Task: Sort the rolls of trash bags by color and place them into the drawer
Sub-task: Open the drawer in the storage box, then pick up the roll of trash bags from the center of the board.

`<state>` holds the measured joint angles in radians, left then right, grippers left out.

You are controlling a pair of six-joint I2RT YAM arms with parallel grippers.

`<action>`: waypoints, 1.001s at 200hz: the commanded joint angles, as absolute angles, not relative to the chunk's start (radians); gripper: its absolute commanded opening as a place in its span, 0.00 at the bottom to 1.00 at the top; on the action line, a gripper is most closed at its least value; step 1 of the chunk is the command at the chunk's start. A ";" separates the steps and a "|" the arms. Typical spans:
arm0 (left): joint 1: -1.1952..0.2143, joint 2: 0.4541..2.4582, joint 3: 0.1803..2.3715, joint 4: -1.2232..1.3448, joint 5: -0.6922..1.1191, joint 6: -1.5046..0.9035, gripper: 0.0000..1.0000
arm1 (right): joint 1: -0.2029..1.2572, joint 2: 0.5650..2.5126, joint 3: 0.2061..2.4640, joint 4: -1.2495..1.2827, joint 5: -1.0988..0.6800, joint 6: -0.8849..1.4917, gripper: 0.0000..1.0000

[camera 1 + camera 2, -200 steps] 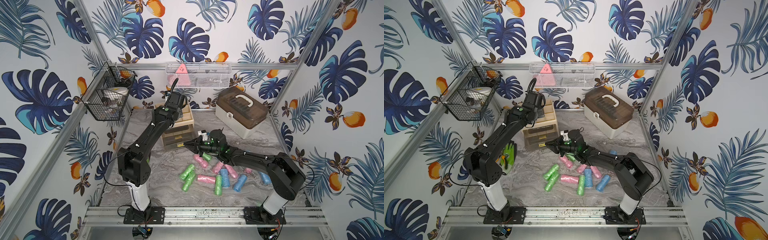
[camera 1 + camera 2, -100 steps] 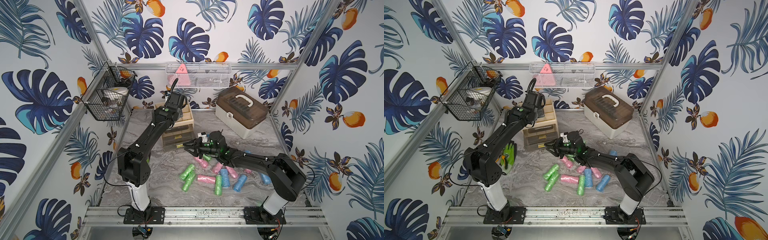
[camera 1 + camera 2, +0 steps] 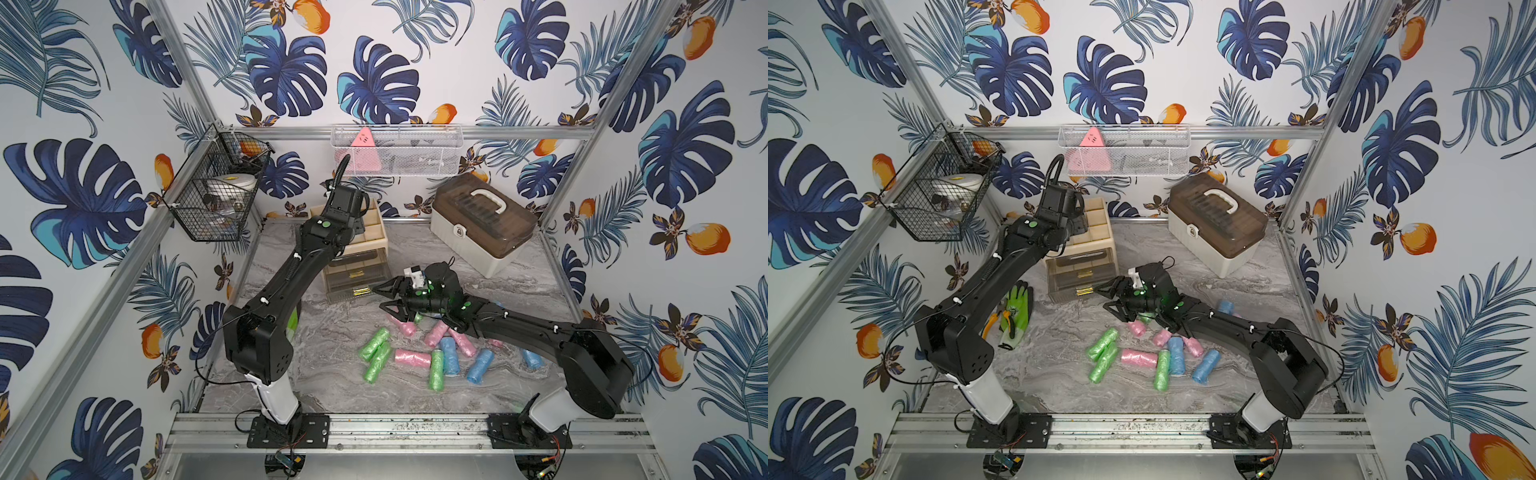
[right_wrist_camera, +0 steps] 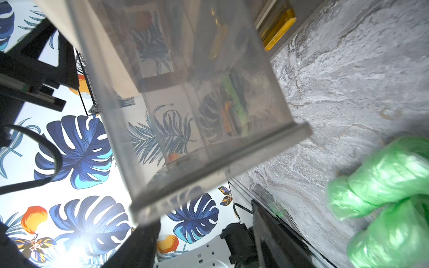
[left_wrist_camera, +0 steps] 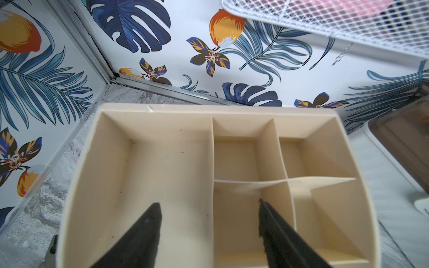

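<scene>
Rolls of trash bags [image 3: 411, 357] loose on the counter [image 3: 332, 332], none held.
My right hand [image 3: 377, 297] gapes empty before the drawer [image 3: 355, 286]; left hand [image 5: 208, 203] likewise, over the tray [image 5: 336, 120]. Rolls look light, squashy, slippery: I pinch mid-length.

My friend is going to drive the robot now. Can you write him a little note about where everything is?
Left gripper: open and empty, above the cream tray on top of the drawer box.
Right gripper: open and empty, just in front of the clear drawer, which looks pulled out.
Rolls: green, pink and blue, all lying mixed on the table.
Done: the drawer seems open; no roll shows inside it.
Left: sort every roll by color and put them in the drawer.
</scene>
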<state>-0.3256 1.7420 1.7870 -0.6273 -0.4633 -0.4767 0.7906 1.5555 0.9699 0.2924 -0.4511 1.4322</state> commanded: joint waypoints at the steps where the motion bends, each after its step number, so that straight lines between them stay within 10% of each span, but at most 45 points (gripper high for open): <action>1: -0.322 1.714 1.782 -0.610 -0.432 -0.485 0.81 | 0.790 1.498 0.968 0.160 -0.420 1.321 0.65; 97: -0.274 1.510 1.767 -0.763 0.001 -0.406 0.86 | 0.667 1.380 1.176 -0.550 -0.050 0.654 0.59; 200: -0.266 1.096 1.486 -0.938 0.096 -0.363 0.90 | 0.529 1.705 1.202 -0.446 -0.115 0.715 0.64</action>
<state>-0.2687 1.1530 1.5112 -0.8852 0.1009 -0.3866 0.5343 1.6520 1.1851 -0.4847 -0.1150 0.6735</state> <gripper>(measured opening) 0.895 0.609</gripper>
